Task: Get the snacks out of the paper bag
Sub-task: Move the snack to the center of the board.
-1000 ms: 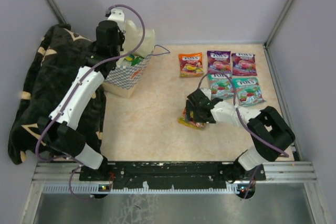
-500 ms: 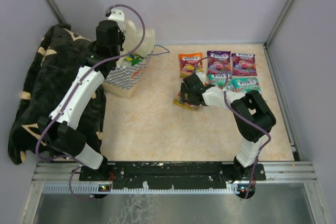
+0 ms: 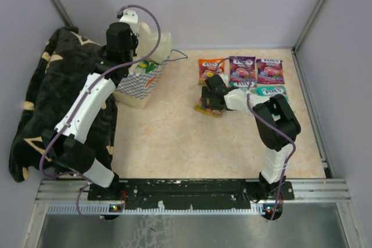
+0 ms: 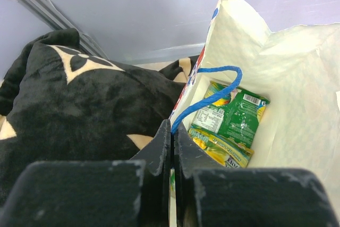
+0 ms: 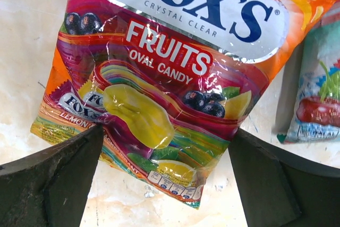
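Beige bench (image 3: 168,137), and the right hand (image 3: 207,101), spread wide around the orange packet (image 5: 159,89), has slid it back toward the row of snacks (image 3: 256,71) right of the paper bag (image 3: 142,82), whose rim the left hand (image 4: 171,128) stays pinched on, green packets (image 4: 234,118) still waiting inside.

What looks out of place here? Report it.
One orange packet lies tilted, off the neat rows, between the open fingers of the right gripper. The paper bag leans, its rim pinched by the left gripper.
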